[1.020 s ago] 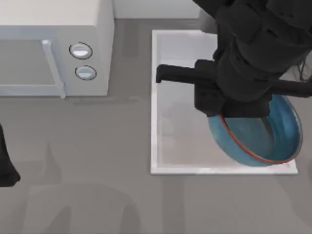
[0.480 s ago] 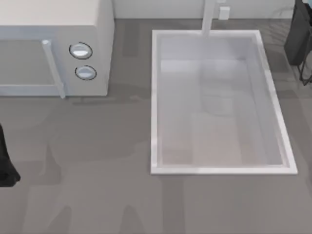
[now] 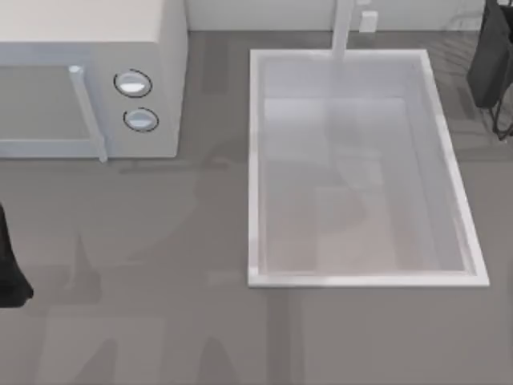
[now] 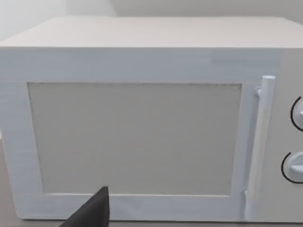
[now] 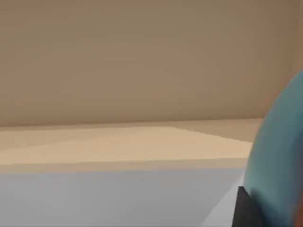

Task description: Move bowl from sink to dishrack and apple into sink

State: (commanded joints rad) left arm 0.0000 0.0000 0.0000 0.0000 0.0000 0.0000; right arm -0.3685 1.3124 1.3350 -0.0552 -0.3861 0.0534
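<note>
The right gripper (image 5: pixel 245 212) shows in the right wrist view as a dark tip pressed against the outer wall of the bowl (image 5: pixel 280 151), pinching it. The bowl is a glossy blue curve close to the camera. It hangs in front of a plain tan wall (image 5: pixel 142 56), with a pale flat surface (image 5: pixel 118 146) lower down behind it. How far the bowl is from the sink cannot be told from this view.

In the top view the sink (image 3: pixel 255 168) sits on the right half of the grey counter (image 3: pixel 160 321). It is a white rectangular basin with a raised rim, and its pale floor shows from side to side. The faucet post (image 3: pixel 343 28) stands at the middle of its far rim. Just past the sink's far right corner, a dark shape (image 3: pixel 490 64) with thin dark lines touches the edge of the view; what it is cannot be told.

The microwave (image 3: pixel 88 72) stands at the far left of the counter, well apart from the sink. Its two round knobs (image 3: pixel 133 83) and its upright handle (image 3: pixel 86 112) face the near side.

The left arm (image 3: pixel 8 273) is parked at the counter's left edge. The left gripper (image 4: pixel 92 213) is a dark wedge in front of the microwave's closed door (image 4: pixel 135 137), and I cannot tell whether it is spread or pressed together.
</note>
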